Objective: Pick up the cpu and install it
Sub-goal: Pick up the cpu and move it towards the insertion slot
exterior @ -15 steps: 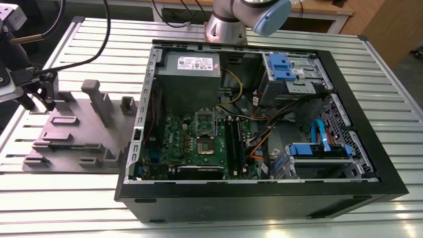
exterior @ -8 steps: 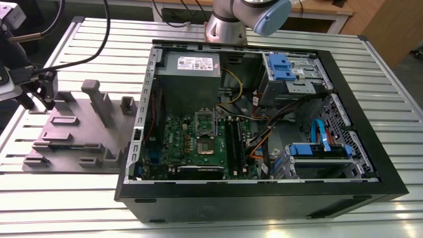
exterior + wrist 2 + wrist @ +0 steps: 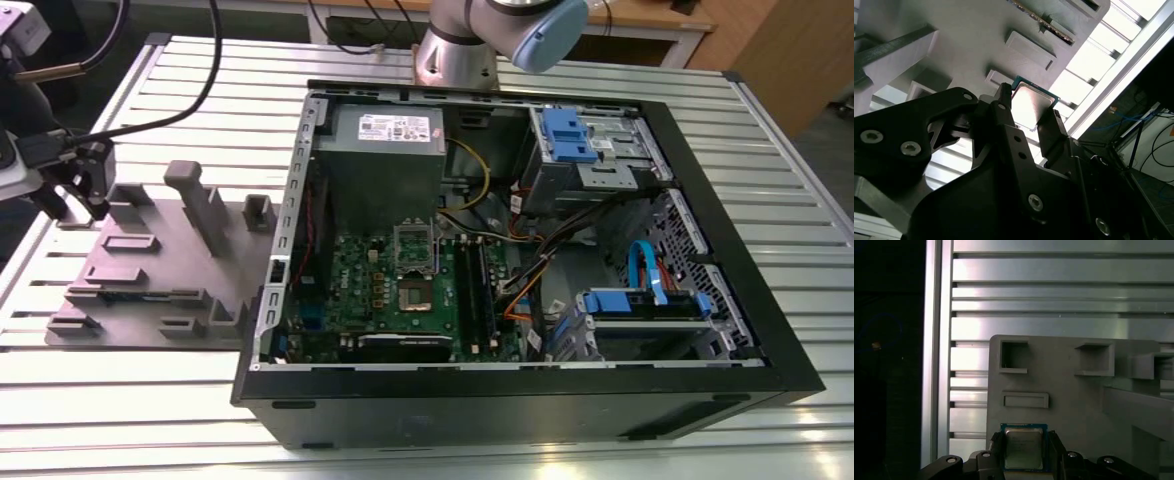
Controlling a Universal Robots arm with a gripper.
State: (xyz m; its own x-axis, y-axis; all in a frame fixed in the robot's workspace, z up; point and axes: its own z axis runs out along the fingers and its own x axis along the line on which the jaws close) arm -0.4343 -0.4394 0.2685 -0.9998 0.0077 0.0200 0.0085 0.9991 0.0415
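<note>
Status: pick stage, install not done.

- Pincer (image 3: 1025, 442) is narrow, closed on the cpu (image 3: 1024, 447). Both wrist views show a dark finger (image 3: 996, 449) pressed against each of two opposite edges, with the silvery top between them.
- In the exterior view the pincer (image 3: 78, 200) hangs over the far corner of the grey fixture tray (image 3: 147, 270), at about 9 o'clock from the computer case (image 3: 507, 405) and well apart from it.
- So the cpu is at the tray, in the grip. I can't tell whether it has cleared its seat or is resting there; in the first wrist view the tray surface lies right behind it.
- The tray's other pockets and ribs near the chip look bare.
- The case lies open on the slatted desk (image 3: 761, 130), side panel off, motherboard (image 3: 358, 285) exposed.
- The socket (image 3: 418, 297) is near the board's centre. It looks unpopulated, with its metal frame (image 3: 414, 240) swung up at 12 o'clock of it, judged from the exterior view only.
- The arm base (image 3: 461, 55) stands at 12 o'clock of the case.

Done: chip reached and clamped. Left, as I read it: carry to the case, seat in the socket, release. Call it early, roughly a third through at best.
</note>
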